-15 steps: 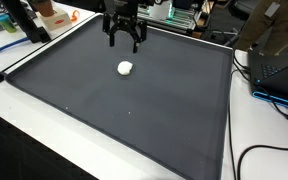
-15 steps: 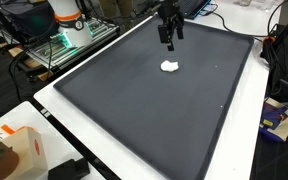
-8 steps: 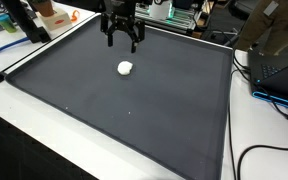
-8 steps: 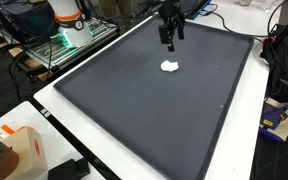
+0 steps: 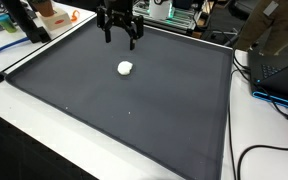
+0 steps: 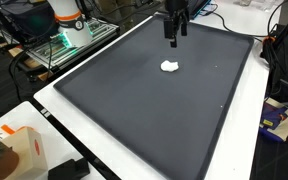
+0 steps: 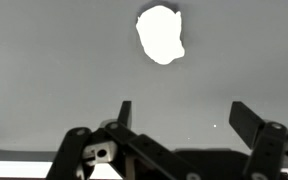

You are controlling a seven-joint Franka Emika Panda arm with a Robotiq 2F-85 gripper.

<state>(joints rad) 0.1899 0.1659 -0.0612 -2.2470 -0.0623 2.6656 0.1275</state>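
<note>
In all three views: spread pincer (image 5: 121,42) aloft, white lump (image 5: 125,68) apart.

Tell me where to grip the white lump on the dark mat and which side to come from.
Probably grip the white lump across its narrower middle, coming straight down from above. It lies low and alone on the dark mat, rounded and a little longer than wide in the wrist view, with every side free. The gripper hangs open above the mat, apart from it.
</note>
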